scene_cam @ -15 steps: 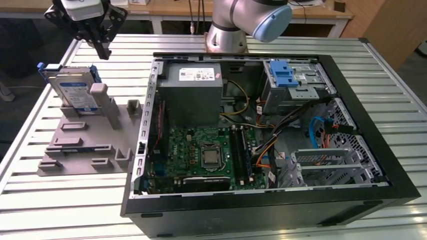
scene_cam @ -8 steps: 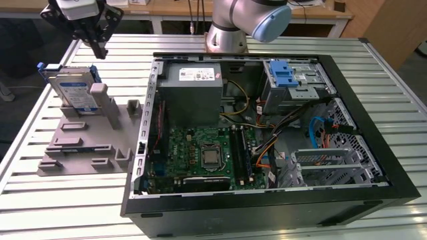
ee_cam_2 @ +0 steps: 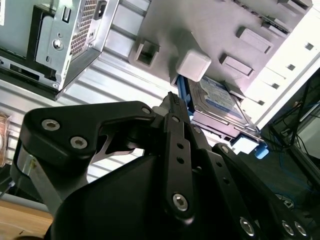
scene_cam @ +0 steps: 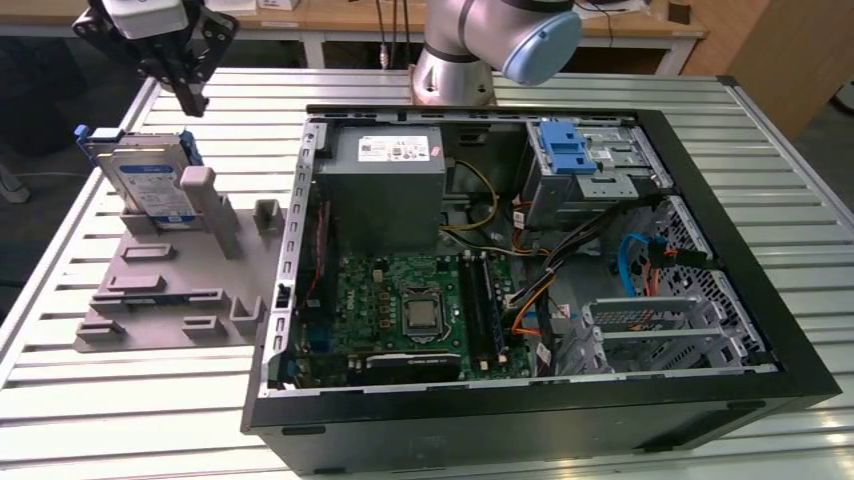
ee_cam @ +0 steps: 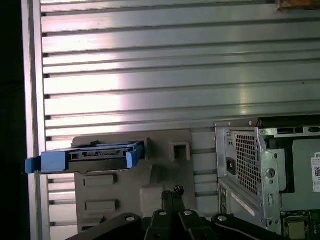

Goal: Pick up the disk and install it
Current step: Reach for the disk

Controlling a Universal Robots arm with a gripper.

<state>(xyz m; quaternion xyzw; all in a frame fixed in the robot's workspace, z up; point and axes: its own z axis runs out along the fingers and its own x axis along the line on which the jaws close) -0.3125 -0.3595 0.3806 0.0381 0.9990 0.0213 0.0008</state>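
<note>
The end effector (scene_cam: 191, 98) hangs near the disk (scene_cam: 144, 178) without touching it, its fingers together and holding nothing. The disk, framed by its blue bracket, stands tilted on edge against a post of the grey holder (scene_cam: 174, 285). The holder sits on the slatted worktop (scene_cam: 120, 400), to the exterior view's left of the open computer case (scene_cam: 534, 425).

The disk (scene_cam: 144, 180) is a silver-grey hard drive w/ white label, blue band & blue plastic bracket round it. It stands on edge on the grey holder plate (scene_cam: 167, 300), exterior view's left, outside the open PC case (scene_cam: 534, 410). In both wrist views (ee_cam_2: 220, 102) (ee_cam: 95, 155) the bracket ends stick out.
</note>
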